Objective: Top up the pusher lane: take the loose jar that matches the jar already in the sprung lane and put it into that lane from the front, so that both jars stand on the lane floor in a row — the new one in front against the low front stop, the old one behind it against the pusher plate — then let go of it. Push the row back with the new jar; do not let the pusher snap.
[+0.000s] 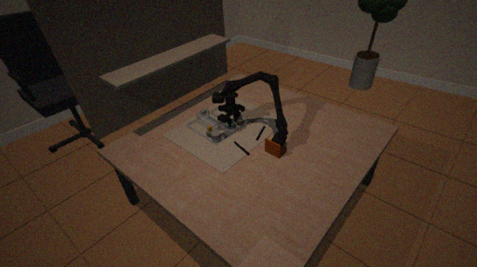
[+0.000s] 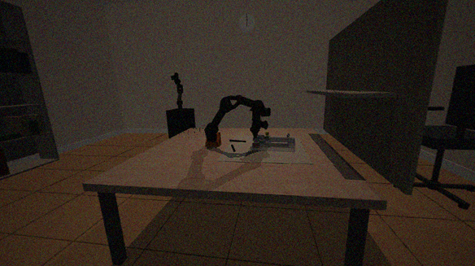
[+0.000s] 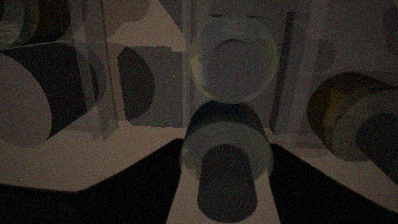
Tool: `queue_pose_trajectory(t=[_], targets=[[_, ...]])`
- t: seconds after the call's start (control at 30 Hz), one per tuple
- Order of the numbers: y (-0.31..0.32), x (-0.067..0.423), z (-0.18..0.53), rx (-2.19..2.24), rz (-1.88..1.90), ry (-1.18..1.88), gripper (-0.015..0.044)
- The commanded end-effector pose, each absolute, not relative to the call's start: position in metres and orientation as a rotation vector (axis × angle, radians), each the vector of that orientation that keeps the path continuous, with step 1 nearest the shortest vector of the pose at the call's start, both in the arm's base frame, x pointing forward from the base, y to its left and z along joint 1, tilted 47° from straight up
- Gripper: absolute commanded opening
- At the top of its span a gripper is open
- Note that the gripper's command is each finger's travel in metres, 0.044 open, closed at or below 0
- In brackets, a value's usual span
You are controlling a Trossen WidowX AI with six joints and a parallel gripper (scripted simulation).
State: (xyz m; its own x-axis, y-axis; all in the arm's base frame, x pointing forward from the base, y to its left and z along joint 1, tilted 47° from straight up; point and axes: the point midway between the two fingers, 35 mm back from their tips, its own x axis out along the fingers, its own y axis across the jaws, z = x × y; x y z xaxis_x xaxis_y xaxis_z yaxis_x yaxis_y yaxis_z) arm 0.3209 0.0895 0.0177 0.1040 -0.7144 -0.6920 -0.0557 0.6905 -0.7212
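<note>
The round grey-blue jar [image 3: 227, 155] with a dark lid sits squeezed in the black gripper [image 3: 227, 165], whose jaws are shut tight on it. It is right at the front of the clear plastic lane [image 3: 295, 75]. A matching grey-blue jar [image 3: 235, 60] stands just behind it. A yellowish jar [image 3: 345, 115] lies off to the right.

The arm [image 1: 275, 103] is black, made of slim links with thicker joints. Its base [image 1: 274, 147] is an orange block. The end effector [image 1: 230, 118] is black too, with chunky blocks above it.
</note>
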Motion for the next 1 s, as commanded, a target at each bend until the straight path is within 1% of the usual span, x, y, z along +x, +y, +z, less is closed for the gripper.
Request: queue_pose_trajectory(t=[0.0,0.97], targets=[[0.0916,0.3307,0.0229,-0.697,-0.549,1.367,0.0000],[0.0903,0.3326,0.0220,-0.697,-0.549,1.367,0.0000]])
